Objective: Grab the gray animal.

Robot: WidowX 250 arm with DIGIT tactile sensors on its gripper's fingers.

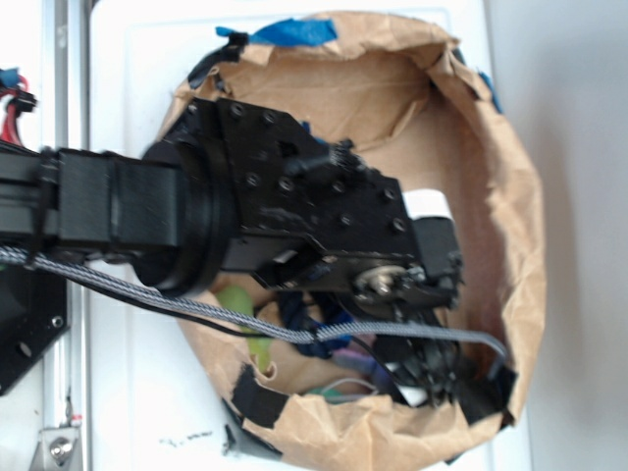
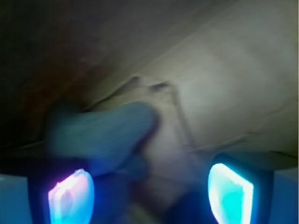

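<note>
In the wrist view we see the gripper [image 2: 150,189] with its two fingers spread wide apart, one glowing pad [image 2: 71,196] at seven o'clock of the frame and the other at five o'clock, so it stands open and holds nothing. Between the pads, toward the left one, lies the gray animal [image 2: 100,133], a blurred slate-gray soft shape; its lower end reaches down just beside the left pad, but we cannot tell whether they touch. Behind it, from twelve to three o'clock, the creased brown paper [image 2: 224,79] of the bag floor and wall fills the view.

In the exterior view the black arm [image 1: 275,211] reaches in from nine o'clock and covers most of the brown paper bag [image 1: 525,226], whose rolled rim rings the scene. The gripper end [image 1: 432,368] is down at about five o'clock of the bag, and we cannot make out its fingers there. Under the arm, around six o'clock, a navy blue rope [image 1: 304,314] shows in part, with a lime-green toy [image 1: 240,309] just beside it at seven o'clock. A braided gray cable [image 1: 196,306] crosses in front of both. Blue tape [image 1: 294,31] sits on the rim at twelve o'clock.
</note>
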